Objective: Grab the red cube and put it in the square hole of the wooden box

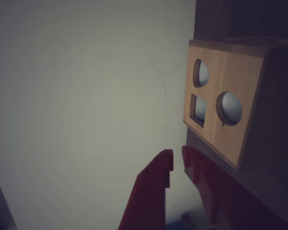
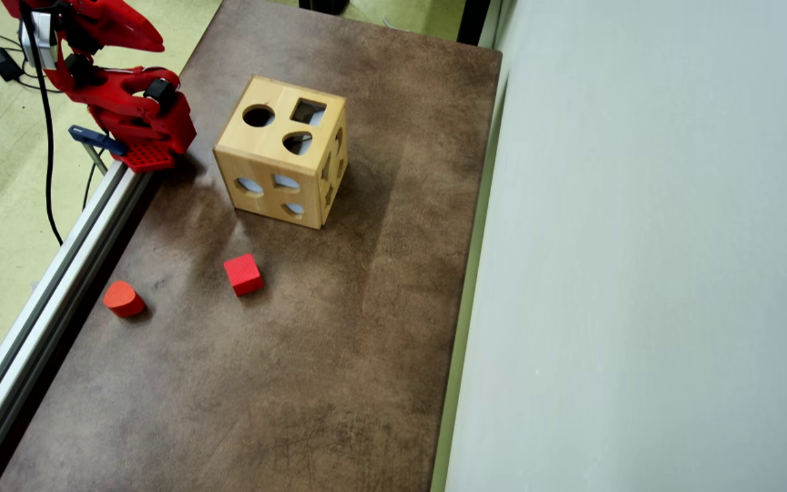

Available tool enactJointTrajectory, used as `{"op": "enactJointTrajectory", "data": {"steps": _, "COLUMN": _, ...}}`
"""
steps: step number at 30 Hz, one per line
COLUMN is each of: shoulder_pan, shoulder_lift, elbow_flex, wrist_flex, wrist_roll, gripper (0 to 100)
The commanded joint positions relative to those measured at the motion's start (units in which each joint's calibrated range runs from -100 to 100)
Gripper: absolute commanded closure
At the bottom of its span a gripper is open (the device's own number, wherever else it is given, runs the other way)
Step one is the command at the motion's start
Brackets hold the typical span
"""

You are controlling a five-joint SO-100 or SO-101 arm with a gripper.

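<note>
In the overhead view the red cube (image 2: 243, 274) lies on the brown table, below the wooden box (image 2: 277, 147) and apart from it. The box stands upright, and the square hole (image 2: 308, 111) is in its top face beside a round cutout. My red gripper (image 2: 158, 46) is raised at the table's top left corner, left of the box and far from the cube. In the wrist view the box (image 1: 221, 139) and its square hole (image 1: 198, 109) are at the right. The gripper (image 1: 177, 155) has its tips a thin gap apart, with nothing between them. The cube is out of the wrist view.
An orange-red block with a rounded side (image 2: 123, 298) lies near the table's left edge. A metal rail (image 2: 59, 273) runs along that edge. A pale wall (image 2: 639, 239) borders the table (image 2: 332, 342) on the right. Cables lie on the floor at the left.
</note>
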Motion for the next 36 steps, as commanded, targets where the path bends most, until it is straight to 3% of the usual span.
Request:
{"op": "enactJointTrajectory", "data": {"steps": 1, "shoulder_pan": -0.2, "shoulder_lift": 0.9, "elbow_flex": -0.1, "wrist_flex": 0.5, "wrist_roll": 0.0, "gripper": 95}}
{"op": "enactJointTrajectory", "data": {"steps": 7, "shoulder_pan": 0.4, "shoulder_lift": 11.5, "elbow_flex": -3.5, "wrist_flex": 0.4, "wrist_roll": 0.4, "gripper": 95}}
{"op": "enactJointTrajectory", "data": {"steps": 16, "shoulder_pan": 1.4, "shoulder_lift": 49.4, "elbow_flex": -33.6, "wrist_flex": 0.4, "wrist_roll": 0.5, "gripper": 95}}
{"op": "enactJointTrajectory", "data": {"steps": 21, "shoulder_pan": 13.3, "shoulder_lift": 66.1, "elbow_flex": -43.7, "wrist_flex": 0.4, "wrist_roll": 1.0, "gripper": 95}}
{"op": "enactJointTrajectory", "data": {"steps": 27, "shoulder_pan": 26.1, "shoulder_lift": 82.7, "elbow_flex": -45.0, "wrist_flex": 0.4, "wrist_roll": 11.5, "gripper": 95}}
{"op": "enactJointTrajectory", "data": {"steps": 36, "shoulder_pan": 31.6, "shoulder_lift": 104.8, "elbow_flex": -44.2, "wrist_flex": 0.3, "wrist_roll": 27.4, "gripper": 95}}
